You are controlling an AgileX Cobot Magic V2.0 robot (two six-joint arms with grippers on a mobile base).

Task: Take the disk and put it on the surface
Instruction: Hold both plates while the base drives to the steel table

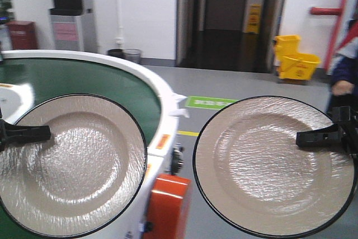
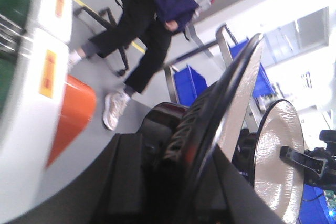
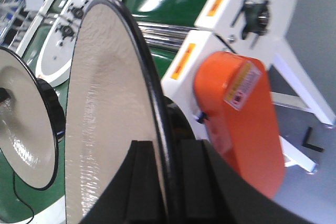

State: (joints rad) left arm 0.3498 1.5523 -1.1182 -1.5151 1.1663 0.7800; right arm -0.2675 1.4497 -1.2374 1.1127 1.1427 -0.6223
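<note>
Cream disks: your left gripper (image 1: pixel 39 133) clamps the left disk (image 1: pixel 78 166) by its rim over the green belt (image 1: pixel 84 79), and your right gripper (image 1: pixel 307 137) clamps the right disk (image 1: pixel 268 166) beside it. Rim-only holds could slip, or the near rims could clash. Both disks stand on edge, faces toward the front camera; being round, they have no long axis.

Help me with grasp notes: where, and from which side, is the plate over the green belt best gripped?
Grip the plate at its rim, pinching across the thin edge from the outer left side, as the left gripper does. The plate is wide and shallow, so probably only the rim is thin enough for the jaws to span; its glossy centre gives nothing to close on.
</note>
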